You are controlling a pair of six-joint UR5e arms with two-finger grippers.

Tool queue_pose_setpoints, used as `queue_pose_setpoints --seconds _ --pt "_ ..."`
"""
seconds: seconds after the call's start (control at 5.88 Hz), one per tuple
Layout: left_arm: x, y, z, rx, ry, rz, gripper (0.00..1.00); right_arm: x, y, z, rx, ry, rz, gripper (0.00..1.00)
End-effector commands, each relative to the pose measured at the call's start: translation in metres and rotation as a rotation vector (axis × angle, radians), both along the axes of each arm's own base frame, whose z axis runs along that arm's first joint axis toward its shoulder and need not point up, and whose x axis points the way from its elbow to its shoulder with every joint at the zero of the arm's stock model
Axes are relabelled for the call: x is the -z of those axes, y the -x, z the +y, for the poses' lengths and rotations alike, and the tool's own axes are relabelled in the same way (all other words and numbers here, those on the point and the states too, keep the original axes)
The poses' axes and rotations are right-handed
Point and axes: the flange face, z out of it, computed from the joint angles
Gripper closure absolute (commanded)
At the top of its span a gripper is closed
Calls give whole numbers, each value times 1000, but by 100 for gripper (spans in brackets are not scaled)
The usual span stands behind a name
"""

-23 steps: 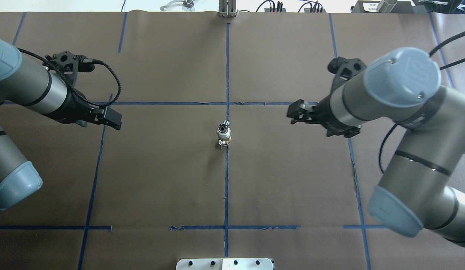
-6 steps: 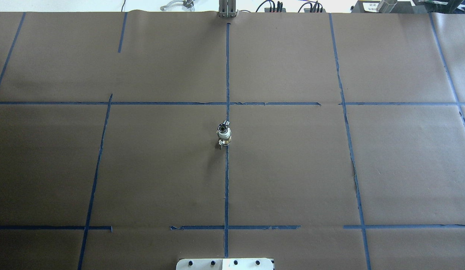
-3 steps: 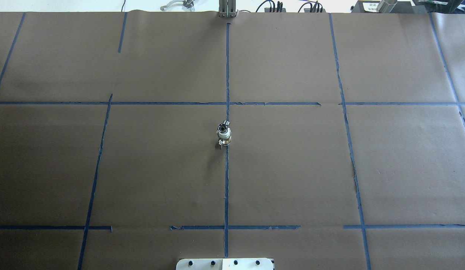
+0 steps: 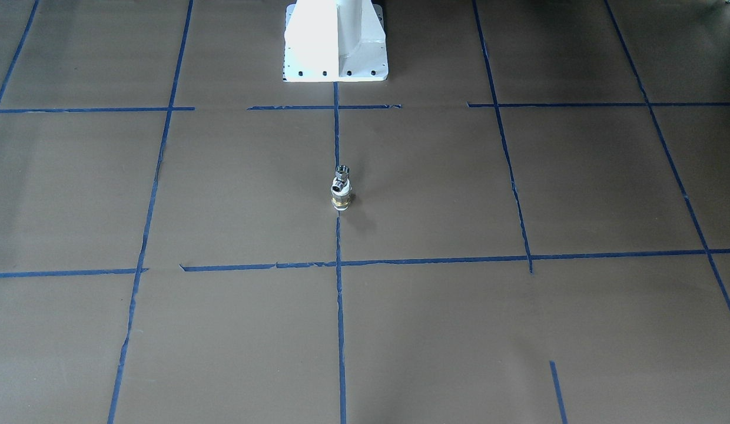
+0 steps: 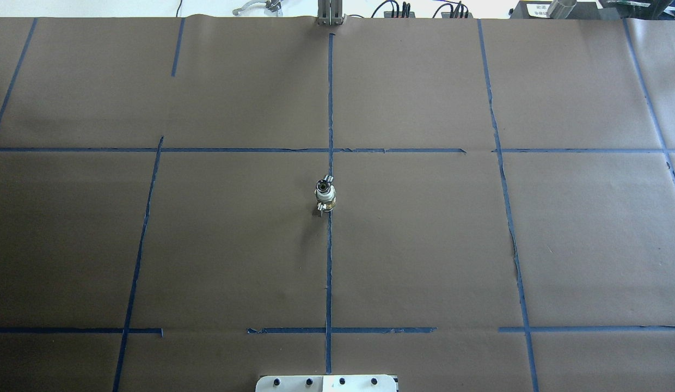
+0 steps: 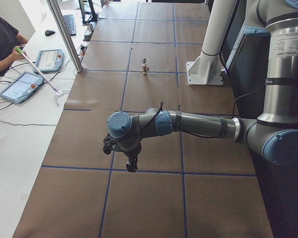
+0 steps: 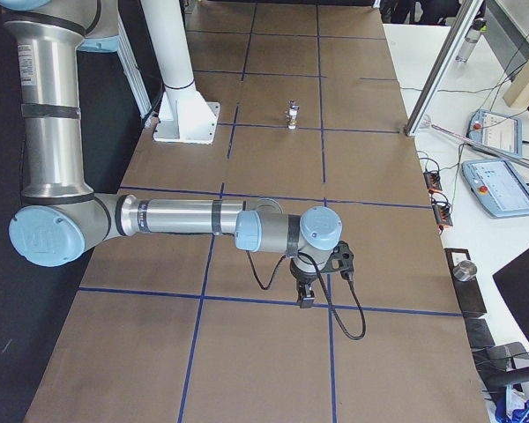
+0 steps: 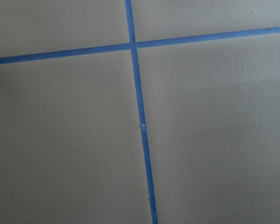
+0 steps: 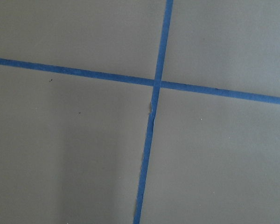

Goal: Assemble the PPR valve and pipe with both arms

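The chrome PPR valve (image 4: 341,177) sits on top of the white pipe (image 4: 340,202) with the brass band. The two stand joined and upright on the blue centre line; they also show in the overhead view (image 5: 325,196) and far off in both side views (image 6: 145,65) (image 7: 292,115). My left gripper (image 6: 131,166) hangs over a tape crossing near the table's left end, far from the parts. My right gripper (image 7: 304,298) hangs likewise near the right end. I cannot tell whether either is open or shut. Both wrist views show only brown paper and blue tape.
The white pedestal (image 4: 335,41) stands between my two arms. An aluminium post (image 6: 64,34) rises at the far table edge. Tablets (image 6: 21,85) and a seated operator (image 6: 2,39) are beyond that edge. Cables and a control pendant (image 7: 494,185) lie off the table's far side.
Both arms have withdrawn sideways out of the overhead view since the oldest frame. Over the last second only my arms have moved; the joined parts stand where they were.
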Motion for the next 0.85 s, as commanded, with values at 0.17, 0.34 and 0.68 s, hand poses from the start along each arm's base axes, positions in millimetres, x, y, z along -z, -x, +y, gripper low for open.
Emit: queue_pose_setpoints --seconds 0.17,0.34,0.68 --pt "7 2 10 14 -14 -48 0 14 1 -14 -20 -50 -2 0" --pt "6 2 8 12 -11 -47 0 13 1 -14 -17 -46 -3 0" --pt "2 1 4 6 -7 -40 0 8 12 -16 3 1 18 0"
